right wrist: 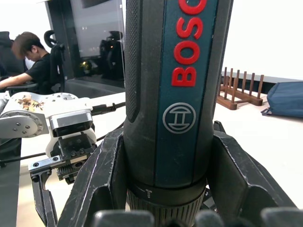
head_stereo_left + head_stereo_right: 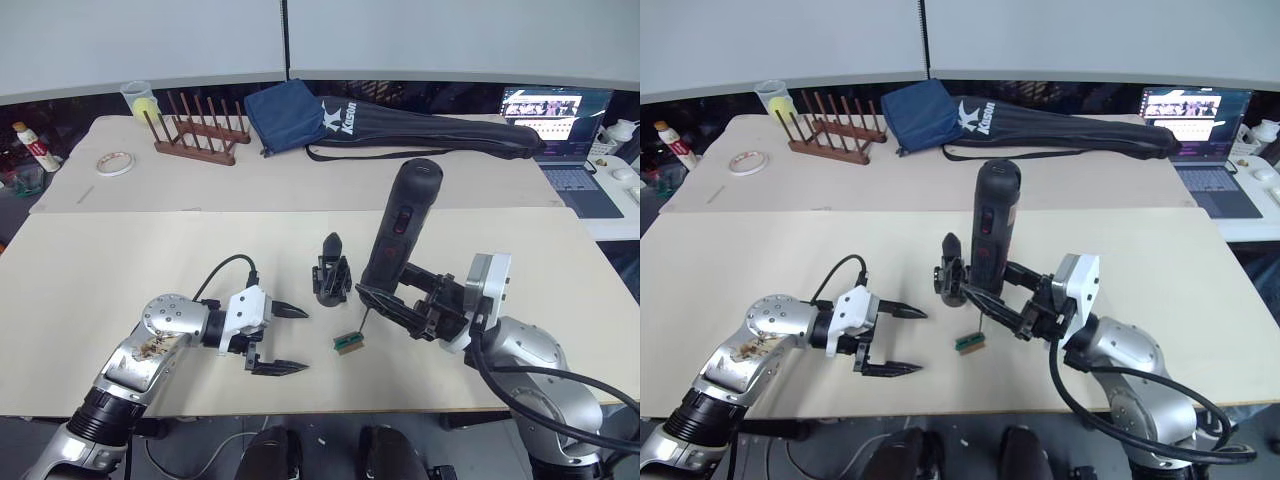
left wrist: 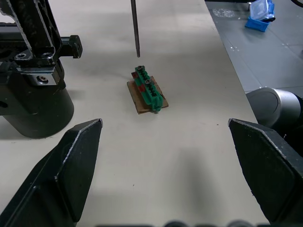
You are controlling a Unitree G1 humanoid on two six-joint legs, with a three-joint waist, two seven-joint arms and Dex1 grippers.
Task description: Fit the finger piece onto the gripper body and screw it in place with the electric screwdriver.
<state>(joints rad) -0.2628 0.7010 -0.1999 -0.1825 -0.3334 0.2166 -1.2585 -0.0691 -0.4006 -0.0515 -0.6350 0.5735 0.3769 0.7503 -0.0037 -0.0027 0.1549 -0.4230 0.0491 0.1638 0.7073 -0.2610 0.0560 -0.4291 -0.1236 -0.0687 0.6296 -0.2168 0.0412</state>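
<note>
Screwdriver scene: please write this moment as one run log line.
right tool: shut on screwdriver | bit: over green block | left tool: open, empty | gripper body: upright on table

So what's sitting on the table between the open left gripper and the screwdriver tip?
Between the left gripper and the electric screwdriver bit lies a small green-and-brown block, seen in the left wrist view; otherwise bare table.

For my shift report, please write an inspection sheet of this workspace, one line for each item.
Surface: beige table, bare in front.
Job's things: electric screwdriver upright, bit over the green block; gripper body standing beside it; finger piece not seen loose.
Clutter: wooden rack, tape roll, black bag.
Grippers: left gripper open, empty; right gripper shut on the screwdriver.
Cables: black cable on left arm.
Surroundings: laptop; seated person.
</note>
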